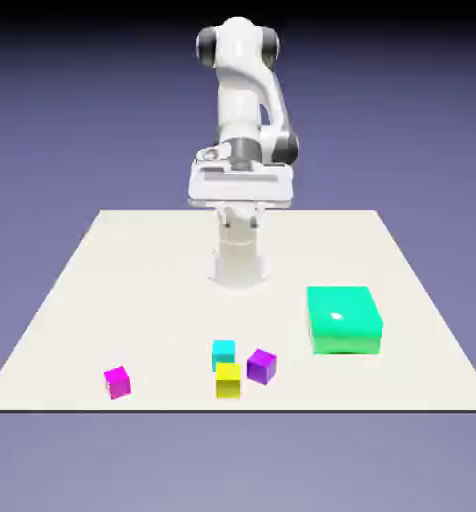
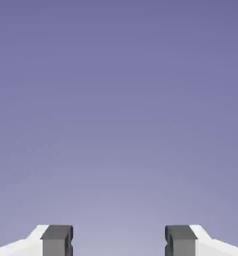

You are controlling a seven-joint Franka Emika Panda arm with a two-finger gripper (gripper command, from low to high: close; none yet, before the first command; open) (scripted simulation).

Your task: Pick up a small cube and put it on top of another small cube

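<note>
The small cyan cube point(image 1: 223, 353) rests on the table near its front edge. Just to the exterior view's right of it sits the small purple cube point(image 1: 262, 366), apart from it. My gripper point(image 1: 240, 190) hangs high above the back of the table, far from both cubes. In the hand view the gripper point(image 2: 119, 241) is open: its two grey fingertips point(image 2: 56, 241) stand wide apart with only blue-violet backdrop between them. No cube shows in the hand view.
A yellow cube point(image 1: 228, 380) lies directly in front of the cyan cube, close to it. A magenta cube point(image 1: 117, 382) sits alone toward the exterior view's left. A large flat green block point(image 1: 343, 319) lies on the white table point(image 1: 132, 280) at the right.
</note>
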